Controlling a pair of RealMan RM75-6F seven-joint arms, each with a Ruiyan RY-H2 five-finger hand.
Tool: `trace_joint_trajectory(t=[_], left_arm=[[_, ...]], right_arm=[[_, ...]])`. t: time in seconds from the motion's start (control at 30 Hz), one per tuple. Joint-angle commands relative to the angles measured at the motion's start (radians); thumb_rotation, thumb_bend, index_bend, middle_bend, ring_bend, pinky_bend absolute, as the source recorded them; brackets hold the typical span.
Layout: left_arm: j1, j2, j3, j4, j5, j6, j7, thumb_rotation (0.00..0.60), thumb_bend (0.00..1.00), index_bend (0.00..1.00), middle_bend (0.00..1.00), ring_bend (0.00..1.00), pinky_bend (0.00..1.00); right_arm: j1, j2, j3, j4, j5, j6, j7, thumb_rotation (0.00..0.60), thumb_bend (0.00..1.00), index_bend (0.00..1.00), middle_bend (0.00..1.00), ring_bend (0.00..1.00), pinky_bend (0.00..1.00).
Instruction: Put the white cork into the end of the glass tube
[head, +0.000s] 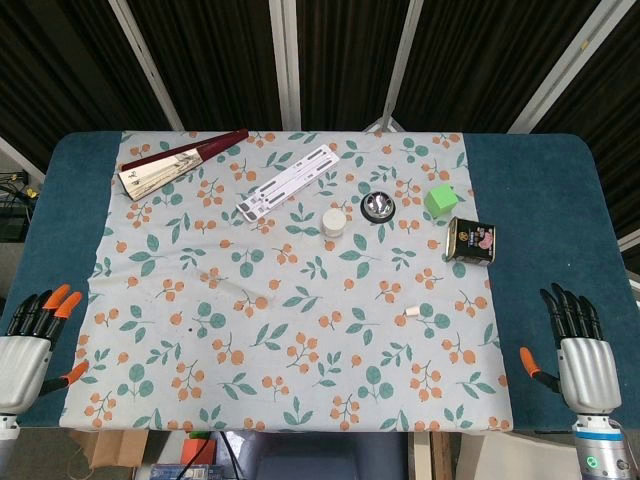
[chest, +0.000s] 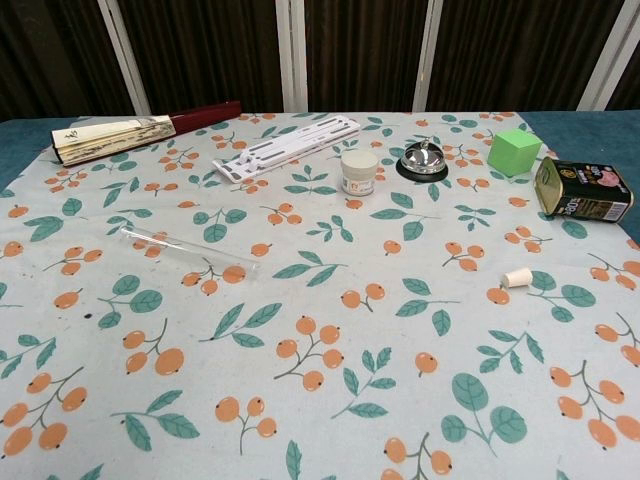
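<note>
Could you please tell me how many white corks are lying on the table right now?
1. The white cork lies on its side on the right part of the floral cloth, nearer the robot than the tin. No other shows in either view, and nothing stands where it could hide one.

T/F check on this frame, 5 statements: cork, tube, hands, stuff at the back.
1. The white cork lies on the cloth, apart from the glass tube. True.
2. The left hand holds the tube. False: it holds nothing, resting at the table's near edge with fingers apart.
3. The right hand is also free, at the near right edge. True.
4. The green cube sits on top of the tin. False: it stands on the cloth beside the tin.
5. The bell stands next to the small white jar. True.
</note>
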Motion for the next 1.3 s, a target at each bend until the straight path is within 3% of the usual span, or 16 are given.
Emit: trace_joint_trajectory(t=[0.03, 0.57, 0.63, 0.73, 1.0, 1.07, 1.3], left_arm=[[-0.001, 0.001, -0.001, -0.003, -0.002, -0.004, -0.002, 0.600, 0.05, 0.00, 0.00, 0.00, 0.00], [-0.037, 0.013, -0.028, -0.030, -0.039, -0.072, 0.020, 0.600, 0.05, 0.00, 0.00, 0.00, 0.00], [-0.084, 0.026, -0.053, -0.039, -0.039, -0.120, 0.057, 0.600, 0.06, 0.00, 0.00, 0.00, 0.00], [-0.208, 0.027, -0.129, -0.067, -0.115, -0.282, 0.098, 0.600, 0.08, 0.01, 0.02, 0.00, 0.00], [-0.387, -0.028, -0.210, -0.022, -0.255, -0.490, 0.248, 0.600, 0.20, 0.27, 0.31, 0.00, 0.00], [-0.437, -0.052, -0.220, 0.011, -0.285, -0.548, 0.291, 0.600, 0.20, 0.32, 0.35, 0.00, 0.00], [-0.526, -0.111, -0.222, 0.080, -0.345, -0.640, 0.360, 0.600, 0.24, 0.35, 0.42, 0.01, 0.00]], right_arm=[[0.000, 0.000, 0.000, -0.001, 0.001, -0.003, -0.001, 0.600, 0.35, 0.00, 0.00, 0.00, 0.00], [0.001, 0.002, 0.004, -0.002, 0.011, -0.020, 0.016, 0.600, 0.35, 0.00, 0.00, 0.00, 0.00], [0.002, 0.004, 0.007, -0.008, 0.013, -0.022, 0.041, 0.600, 0.35, 0.00, 0.00, 0.00, 0.00], [0.010, -0.004, 0.013, -0.003, 0.017, -0.035, 0.056, 0.600, 0.35, 0.00, 0.00, 0.00, 0.00], [0.016, -0.016, 0.015, -0.001, 0.017, -0.043, 0.063, 0.600, 0.35, 0.00, 0.00, 0.00, 0.00], [0.016, -0.017, 0.018, -0.001, 0.021, -0.042, 0.065, 0.600, 0.35, 0.00, 0.00, 0.00, 0.00], [0.017, -0.023, 0.027, 0.006, 0.034, -0.043, 0.074, 0.600, 0.35, 0.00, 0.00, 0.00, 0.00]])
